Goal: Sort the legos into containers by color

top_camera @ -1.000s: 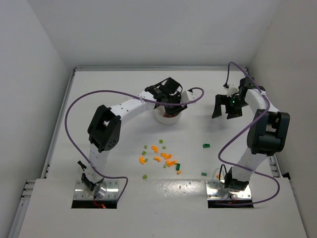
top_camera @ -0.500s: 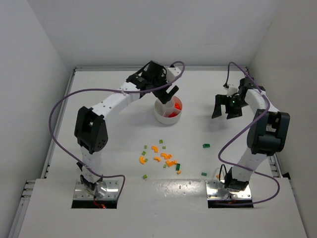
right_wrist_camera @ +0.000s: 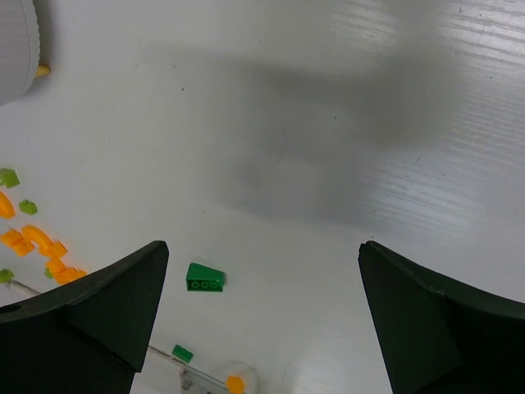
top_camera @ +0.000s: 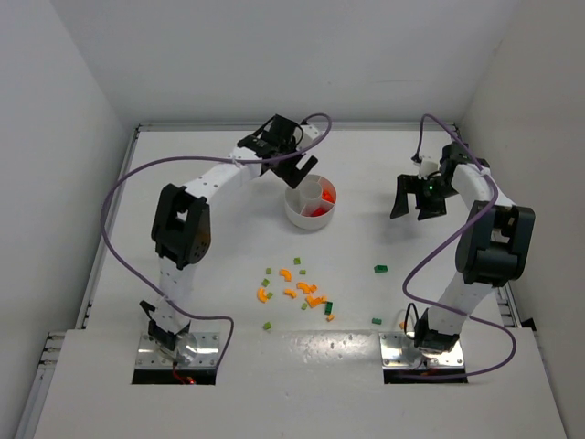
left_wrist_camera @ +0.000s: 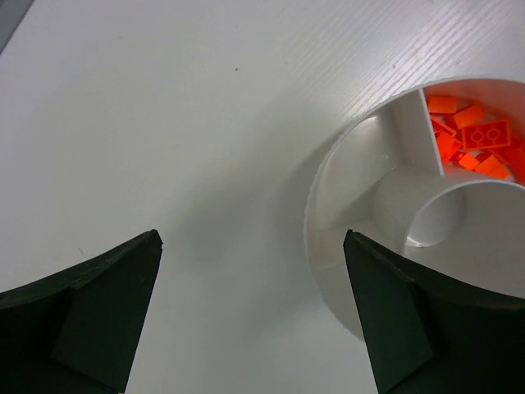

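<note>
Dish (top_camera: 302,218), round, white, divided: upper centre of top view, red-orange bricks (left_wrist_camera: 472,135) in one wedge. Loose legos (top_camera: 297,288), orange and green: worktop (top_camera: 238,265) below dish. Left tool (left_wrist_camera: 253,242): jaws wide apart, empty, just upper left of dish. Right tool (top_camera: 413,208): jaws wide apart, empty, right of frame.

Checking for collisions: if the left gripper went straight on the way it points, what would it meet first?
Likely the rim of the dish, which sits under one side of the left gripper; the rest faces bare table. Depth is unclear.
</note>
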`<state>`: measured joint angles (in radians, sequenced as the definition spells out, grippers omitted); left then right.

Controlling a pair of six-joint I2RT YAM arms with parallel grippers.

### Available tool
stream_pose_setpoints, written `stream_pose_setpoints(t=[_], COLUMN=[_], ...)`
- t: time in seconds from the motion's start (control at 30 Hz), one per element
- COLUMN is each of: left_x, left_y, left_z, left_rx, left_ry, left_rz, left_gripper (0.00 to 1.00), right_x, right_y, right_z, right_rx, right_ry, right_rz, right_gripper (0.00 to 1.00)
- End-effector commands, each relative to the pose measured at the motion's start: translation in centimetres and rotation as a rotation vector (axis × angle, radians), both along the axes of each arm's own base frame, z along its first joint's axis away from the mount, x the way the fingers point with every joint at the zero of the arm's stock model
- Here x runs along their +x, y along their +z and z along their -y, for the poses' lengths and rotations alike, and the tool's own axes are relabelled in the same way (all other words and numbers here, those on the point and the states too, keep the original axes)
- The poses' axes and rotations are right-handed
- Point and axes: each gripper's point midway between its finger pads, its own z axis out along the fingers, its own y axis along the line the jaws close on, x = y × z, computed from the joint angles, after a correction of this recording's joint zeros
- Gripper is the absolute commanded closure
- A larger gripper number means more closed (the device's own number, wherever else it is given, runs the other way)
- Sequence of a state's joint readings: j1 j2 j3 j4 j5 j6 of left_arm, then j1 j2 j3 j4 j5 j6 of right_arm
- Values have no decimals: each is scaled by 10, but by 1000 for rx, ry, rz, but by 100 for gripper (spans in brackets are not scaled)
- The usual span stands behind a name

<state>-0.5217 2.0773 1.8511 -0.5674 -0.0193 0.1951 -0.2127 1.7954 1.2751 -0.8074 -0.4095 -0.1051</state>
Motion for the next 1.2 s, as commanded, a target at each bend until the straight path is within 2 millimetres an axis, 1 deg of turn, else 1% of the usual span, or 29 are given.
stream_pose_setpoints(t=[0.0, 0.03, 0.17, 0.2, 0.3, 0.37, 0.4, 0.47, 0.5, 0.53, 0.6, 0.67, 0.7, 0.73, 0.77, 0.8, 0.87, 0.9, 0.93, 1.0, 1.03, 1.17], left_x=[18, 20, 21, 21, 18, 8, 0, -8, -16, -20, -32, -37, -42, -45, -45, -47, -49, -52, -52, -56, -56, -56], left_y=[10, 10, -5, -5, -11, -11, -11, -10, -15, -7, -7, 5, 0, 3, 11, 8, 24, 20, 28, 28, 24, 19], left_z=[0, 2, 1, 1, -3, -2, 0, 1, 2, 3, 8, 10, 12, 11, 14, 13, 16, 17, 19, 24, 22, 18], left_rx=[-2, -3, 25, 25, 33, 28, 8, -2, -9, -26, -58, -85, -100, -102, -126, -142, -174, -178, -199, -204, -194, -182], left_ry=[22, 22, 9, 9, -2, -42, -66, -96, -111, -123, -161, -181, -187, -187, -193, -191, -202, -210, -212, -228, -219, -195], left_rz=[47, 48, 27, 27, 4, -14, -31, -42, -65, -58, -84, -74, -101, -97, -85, -103, -81, -93, -82, -86, -92, -98], left_gripper=[0, 0, 0, 0, 0, 0, 0, 0, 0, 0, 0, 0, 0, 0, 0, 0, 0, 0, 0, 0, 0, 0], right_x=[12, 12, 12, 15, 15, 15, 15, 15, 17, 15, 17, 17, 17, 20, 20, 20, 20, 20, 20, 20, 20, 20], right_y=[12, 12, 11, 14, 14, 14, 11, 11, 9, 9, 12, 9, 9, 12, 12, 12, 12, 12, 12, 12, 12, 12], right_z=[-3, -3, -1, -1, -1, -1, -1, -1, 0, -1, 0, 0, -2, -1, -1, -1, -1, -1, -1, -1, -1, -1], right_rx=[7, 7, -2, -4, -4, -4, -2, -2, -2, 0, -2, 0, 9, 7, 7, 7, 7, 4, 4, 4, 4, 4], right_ry=[23, 23, 21, 21, 21, 21, 21, 21, 21, 21, 21, 21, 23, 23, 23, 23, 23, 31, 31, 31, 31, 31], right_rz=[49, 49, 47, 56, 56, 56, 47, 47, 45, 36, 45, 36, 38, 47, 47, 47, 47, 51, 51, 51, 51, 51], right_gripper=[0, 0, 0, 0, 0, 0, 0, 0, 0, 0, 0, 0, 0, 0, 0, 0, 0, 0, 0, 0, 0, 0])
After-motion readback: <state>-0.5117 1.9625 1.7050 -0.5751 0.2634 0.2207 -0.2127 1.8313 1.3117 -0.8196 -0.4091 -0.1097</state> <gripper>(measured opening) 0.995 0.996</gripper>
